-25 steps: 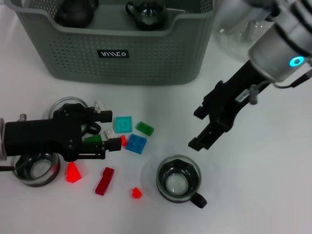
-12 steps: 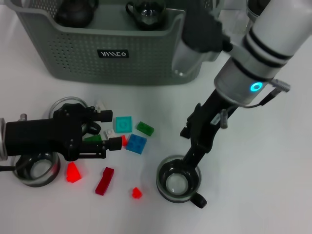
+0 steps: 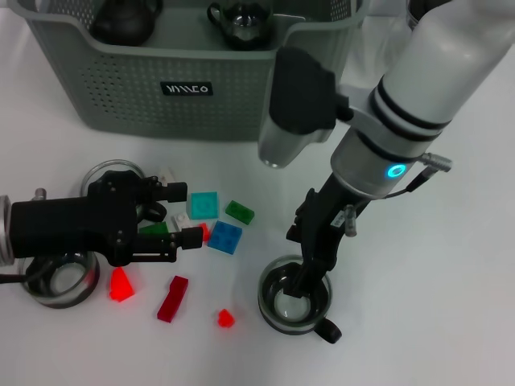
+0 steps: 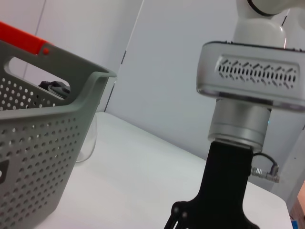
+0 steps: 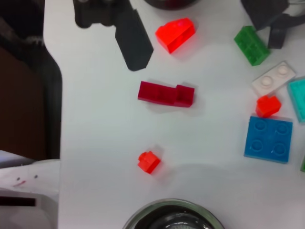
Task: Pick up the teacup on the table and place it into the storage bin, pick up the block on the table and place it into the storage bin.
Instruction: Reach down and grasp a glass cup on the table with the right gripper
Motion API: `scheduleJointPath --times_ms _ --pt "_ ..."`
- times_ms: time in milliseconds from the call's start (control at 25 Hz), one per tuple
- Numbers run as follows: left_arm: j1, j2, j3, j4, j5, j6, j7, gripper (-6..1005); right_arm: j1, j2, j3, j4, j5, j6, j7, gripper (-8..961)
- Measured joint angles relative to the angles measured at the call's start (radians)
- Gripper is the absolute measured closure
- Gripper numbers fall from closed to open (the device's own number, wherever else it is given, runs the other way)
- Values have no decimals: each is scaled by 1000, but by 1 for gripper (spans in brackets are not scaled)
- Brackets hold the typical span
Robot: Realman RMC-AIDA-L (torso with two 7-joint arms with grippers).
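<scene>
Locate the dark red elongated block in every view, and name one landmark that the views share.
Head view: the dark red elongated block lies on the white table in front of the left gripper, between two bright red pieces.
Left wrist view: not in it.
Right wrist view: the same block sits near the picture's middle.
Shared landmark: the square blue studded plate, seen in the head and right wrist views.
</scene>
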Motion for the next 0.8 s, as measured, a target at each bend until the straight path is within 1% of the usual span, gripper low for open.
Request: scheduleJointPath --times_ms 360,480,720,800 --pt "6 -1 0 -1 0 -1 0 157 -4 3 -152 -4 28 94 41 29" --pt "6 0 0 -1 0 -1 1 157 -4 3 -175 -5 26 109 55 29" --pt "9 0 0 -1 0 -1 2 157 -1 0 -183 -4 9 121 98 56" --pt "10 -1 0 -1 0 -1 3 157 0 0 -184 -10 -14 126 127 136"
